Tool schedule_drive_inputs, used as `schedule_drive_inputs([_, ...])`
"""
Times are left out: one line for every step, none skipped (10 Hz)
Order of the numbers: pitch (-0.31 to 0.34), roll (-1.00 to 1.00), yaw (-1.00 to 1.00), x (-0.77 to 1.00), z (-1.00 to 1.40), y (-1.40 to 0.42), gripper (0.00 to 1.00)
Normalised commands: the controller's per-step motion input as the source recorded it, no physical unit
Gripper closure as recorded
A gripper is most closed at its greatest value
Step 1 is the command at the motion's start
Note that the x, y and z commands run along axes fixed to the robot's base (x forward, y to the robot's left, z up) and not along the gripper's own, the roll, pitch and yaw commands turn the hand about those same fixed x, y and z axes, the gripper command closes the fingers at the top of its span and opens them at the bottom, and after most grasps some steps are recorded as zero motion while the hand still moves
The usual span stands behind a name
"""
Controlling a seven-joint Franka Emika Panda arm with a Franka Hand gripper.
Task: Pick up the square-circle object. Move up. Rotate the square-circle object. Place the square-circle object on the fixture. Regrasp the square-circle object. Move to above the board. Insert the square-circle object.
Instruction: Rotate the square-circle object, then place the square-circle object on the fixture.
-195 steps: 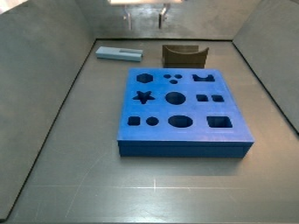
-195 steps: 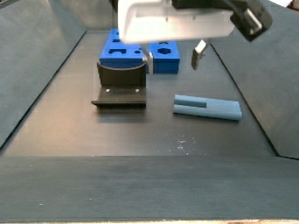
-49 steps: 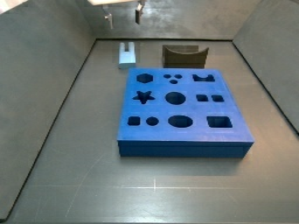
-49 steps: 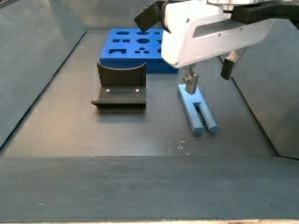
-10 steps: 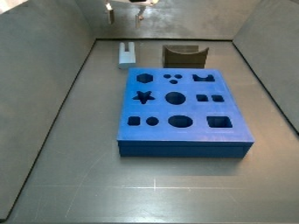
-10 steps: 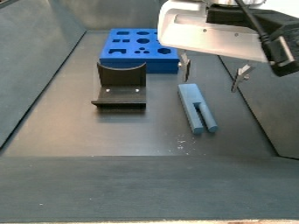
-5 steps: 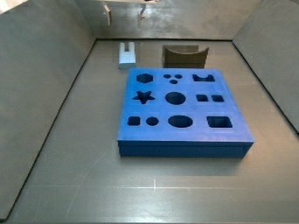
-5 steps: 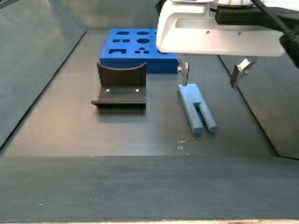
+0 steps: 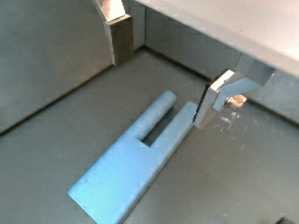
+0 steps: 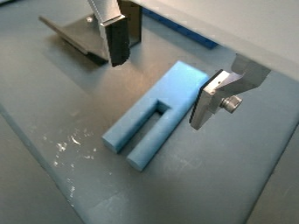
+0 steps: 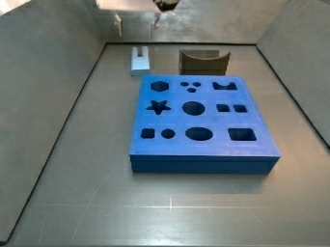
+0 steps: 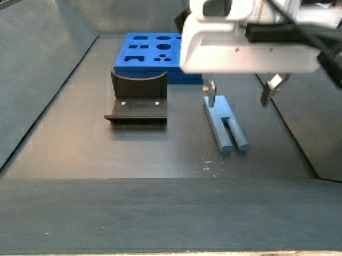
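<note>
- Square-circle object, a slim pale blue-grey peg (image 12: 225, 124) with a slot cut along one end (image 10: 153, 114), lies flat on the dark grey floor (image 12: 120, 155); in a side view it sits just right of the fixture.
- Tool (image 10: 163, 72) hangs above the peg, released: its flat silver fingers (image 9: 215, 99) stand wide apart on either side, neither touching it.
- Fixture, a small dark brown-olive notched block (image 12: 138, 97), stands just in front of the board.
- Board, a thick bright-blue square slab with shaped holes (image 11: 203, 123), lies well apart from the tool.
</note>
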Motion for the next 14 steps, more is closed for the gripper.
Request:
schedule_drive_inputs([-0.062, -0.01, -0.04, 0.03, -1.00, 0.01, 0.00])
schedule_drive_inputs([-0.058, -0.03, -0.03, 0.04, -0.99, 0.01, 0.00])
schedule_drive_inputs([-0.056, -0.04, -0.02, 0.05, -0.86, 0.01, 0.00])
schedule_drive_inputs([-0.054, -0.05, -0.02, 0.05, -0.74, 0.01, 0.00])
schedule_drive_inputs([-0.062, -0.06, -0.01, 0.05, -0.58, 0.01, 0.00])
schedule_drive_inputs([-0.068, -0.07, 0.00, 0.04, -0.47, 0.01, 0.00])
schedule_drive_inputs([-0.079, -0.08, 0.00, 0.04, -0.32, 0.01, 0.00])
schedule_drive_inputs([-0.086, -0.08, 0.01, 0.04, -0.21, 0.01, 0.00])
schedule_drive_inputs([0.000, 0.00, 0.00, 0.00, 0.00, 0.00, 1.00])
schedule_drive_inputs([0.000, 0.00, 0.00, 0.00, 1.00, 0.00, 1.00])
schedule_drive_inputs([0.021, 0.00, 0.00, -0.01, 1.00, 0.00, 1.00])
schedule_drive_inputs([0.044, 0.00, 0.00, -0.01, 1.00, 0.00, 1.00])
schedule_drive_inputs([0.065, 0.00, -0.01, -0.01, 1.00, 0.00, 1.00])
schedule_drive_inputs([0.067, 0.01, -0.01, -0.01, 1.00, 0.00, 1.00])
